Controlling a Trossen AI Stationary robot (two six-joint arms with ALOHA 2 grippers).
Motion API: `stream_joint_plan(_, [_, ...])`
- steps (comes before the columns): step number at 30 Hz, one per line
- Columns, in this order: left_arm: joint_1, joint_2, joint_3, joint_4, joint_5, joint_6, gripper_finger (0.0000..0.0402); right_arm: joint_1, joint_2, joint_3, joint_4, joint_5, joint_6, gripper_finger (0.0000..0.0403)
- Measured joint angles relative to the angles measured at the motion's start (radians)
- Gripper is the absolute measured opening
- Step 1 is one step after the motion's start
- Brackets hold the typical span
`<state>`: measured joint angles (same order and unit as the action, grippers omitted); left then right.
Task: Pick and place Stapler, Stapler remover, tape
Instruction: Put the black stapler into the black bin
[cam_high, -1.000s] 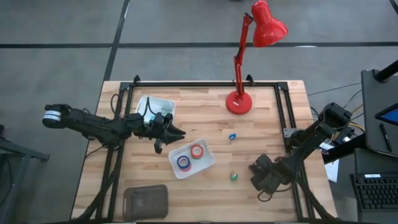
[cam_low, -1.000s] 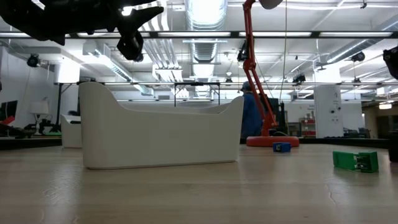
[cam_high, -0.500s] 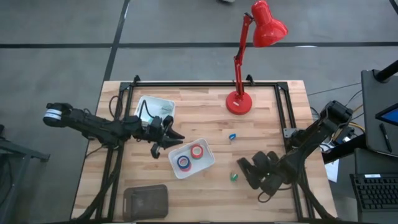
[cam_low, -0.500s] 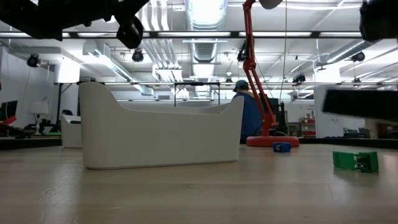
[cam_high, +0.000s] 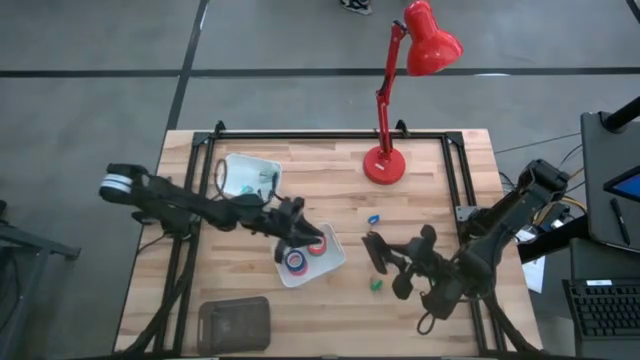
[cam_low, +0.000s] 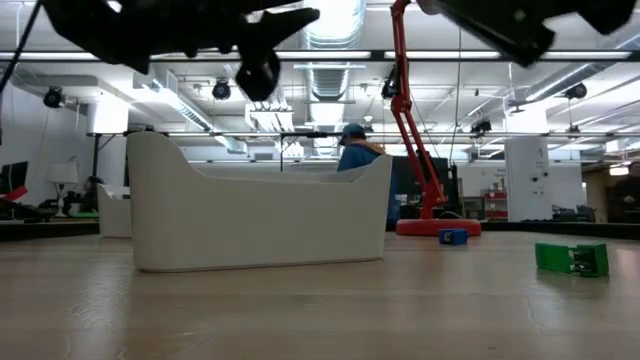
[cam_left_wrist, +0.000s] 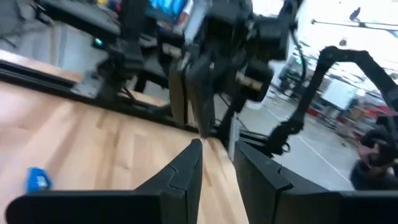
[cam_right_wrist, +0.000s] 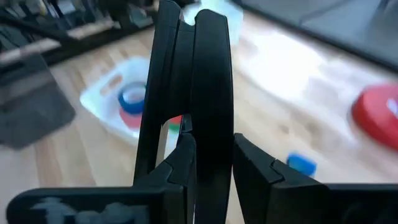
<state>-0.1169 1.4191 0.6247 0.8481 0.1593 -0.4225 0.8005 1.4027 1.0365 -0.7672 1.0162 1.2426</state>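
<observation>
The black oblong stapler (cam_right_wrist: 208, 74) sits in my right gripper (cam_right_wrist: 211, 165), which hangs above the table just right of the white tray (cam_high: 333, 262), stapler (cam_high: 374, 250) crosswise to the fingers. A blue tape roll (cam_high: 295, 262) and a red one (cam_high: 316, 245) lie flat in that tray. My left gripper (cam_high: 302, 230) hovers over the tray, fingers a little apart (cam_left_wrist: 217, 174) with nothing between them. A small blue thing (cam_high: 373, 219) and a small green thing (cam_high: 376, 284) rest on the wood. My right gripper pinches the stapler between its two fingers near one end (cam_right_wrist: 211, 134). The rest of the bar sticks out across the fingers. The stapler is lifted clear of the table.
A second white tray (cam_high: 250, 172) stands at the far left and a dark tray (cam_high: 234, 325) at the near edge. The red lamp's base (cam_high: 383, 163) sits at the far side. A black frame rail (cam_high: 330, 135) borders the table. Bare wood lies between the tray and the lamp.
My right gripper has swung from the table's near right part toward the left and risen, carrying the stapler up to the white tray's right side. My left gripper has moved toward the right, from beside the tray to above it.
</observation>
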Motion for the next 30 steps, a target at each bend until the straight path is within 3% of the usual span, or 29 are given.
stream_joint_plan(5, [-0.005, 0.118, 0.091, -0.003, 0.056, -0.025, 0.0097, -0.002, 0.02, 0.06, 0.039, 0.085, -0.128, 0.0073])
stream_joint_plan(14, [-0.062, 0.292, 0.25, -0.004, 0.062, -0.004, 0.0097, -0.013, 0.02, 0.051, 0.167, 0.163, -0.257, 0.0073])
stream_joint_plan(21, [-0.097, 0.376, 0.342, -0.005, 0.059, 0.051, 0.0097, -0.02, 0.033, 0.012, 0.297, 0.164, -0.307, 0.0072])
stream_joint_plan(30, [-0.097, 0.378, 0.347, -0.025, 0.025, 0.05, 0.0097, -0.02, 0.041, -0.022, 0.497, 0.116, -0.424, 0.0072])
